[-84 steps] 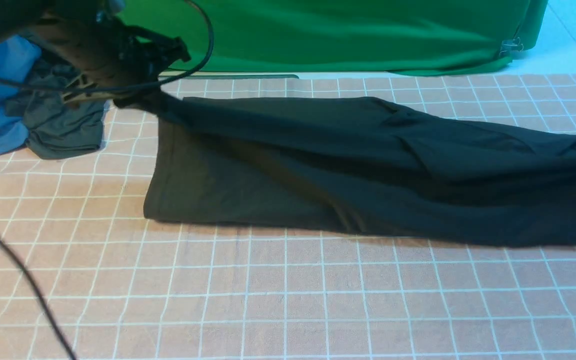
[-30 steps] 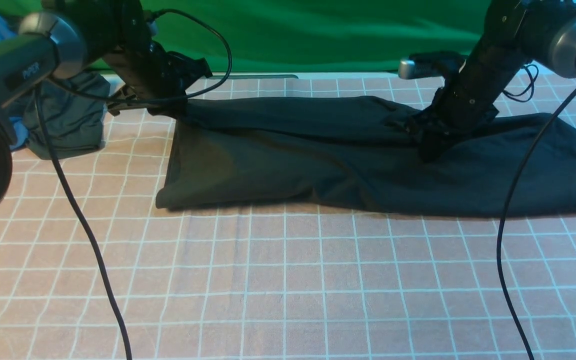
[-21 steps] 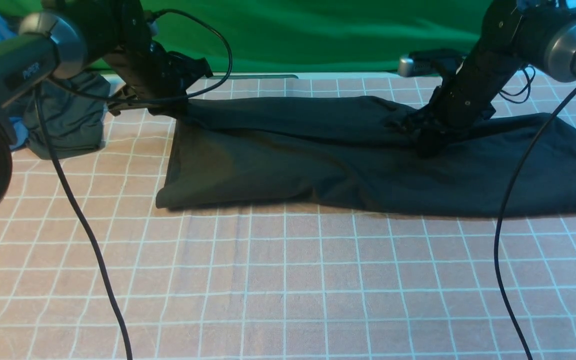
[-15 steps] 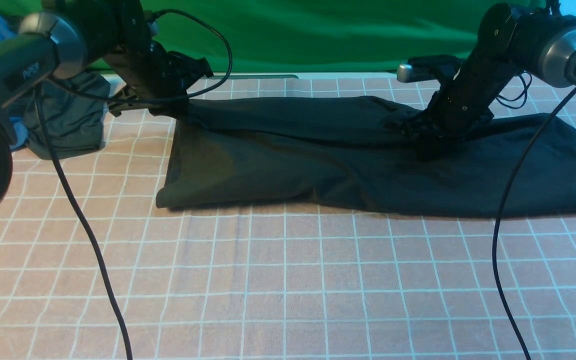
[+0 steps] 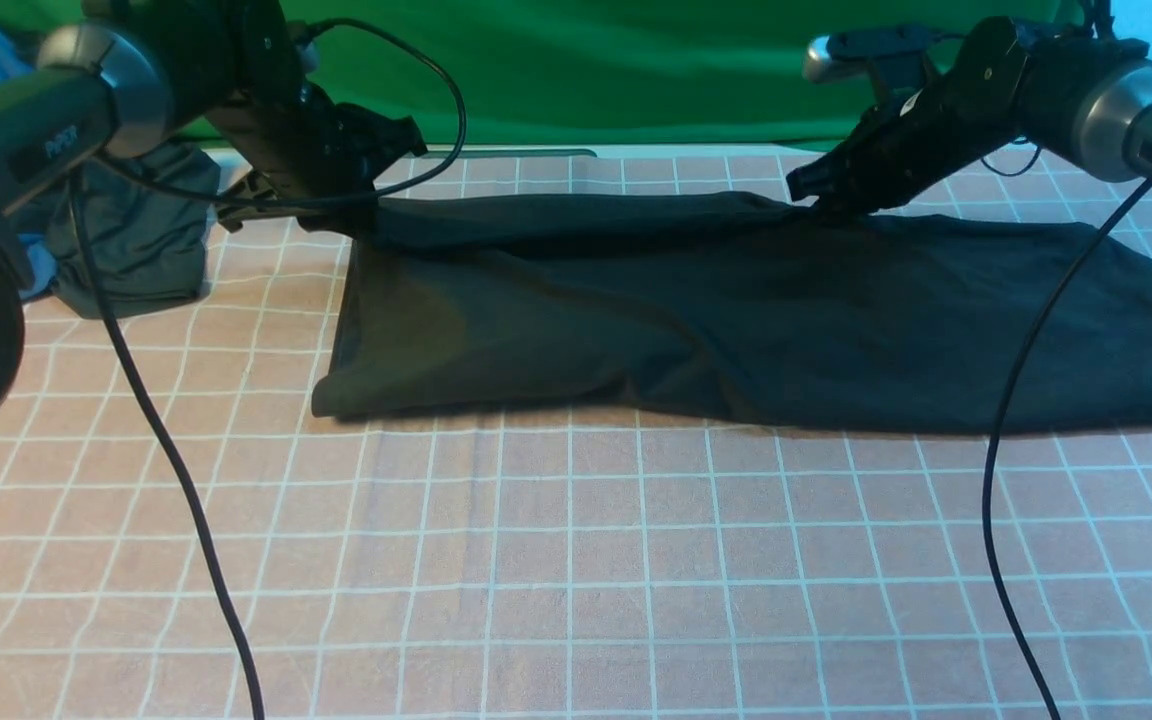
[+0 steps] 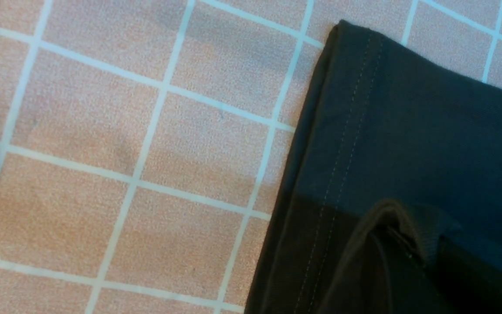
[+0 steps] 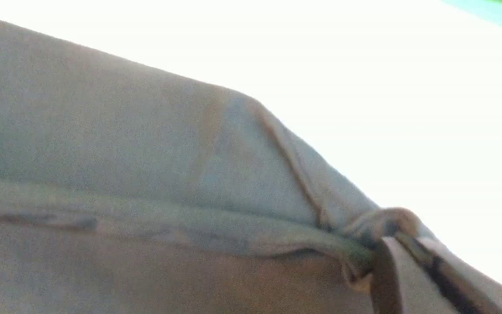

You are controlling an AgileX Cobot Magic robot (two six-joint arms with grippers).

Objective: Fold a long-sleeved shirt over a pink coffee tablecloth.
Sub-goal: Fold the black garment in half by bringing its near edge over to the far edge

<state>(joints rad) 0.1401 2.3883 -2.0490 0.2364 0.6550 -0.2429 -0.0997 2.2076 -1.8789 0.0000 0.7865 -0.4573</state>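
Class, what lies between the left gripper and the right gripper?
The long-sleeved shirt: its far edge runs from the left gripper to the right gripper, seen in the front view.

Robot lab (green bkdrop (image 5: 636, 80), grid cloth (image 5: 576, 560)).

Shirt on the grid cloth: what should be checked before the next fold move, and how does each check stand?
1. Left claw shut on the shirt, far left corner: ok.
2. Right claw shut on its far edge: ok.
3. Shirt wholly on the cloth: cannot tell; its right end leaves the front view.
4. Grey garment apart from the shirt: ok.
5. Right cable off the shirt: cannot tell; it crosses it in the front view.
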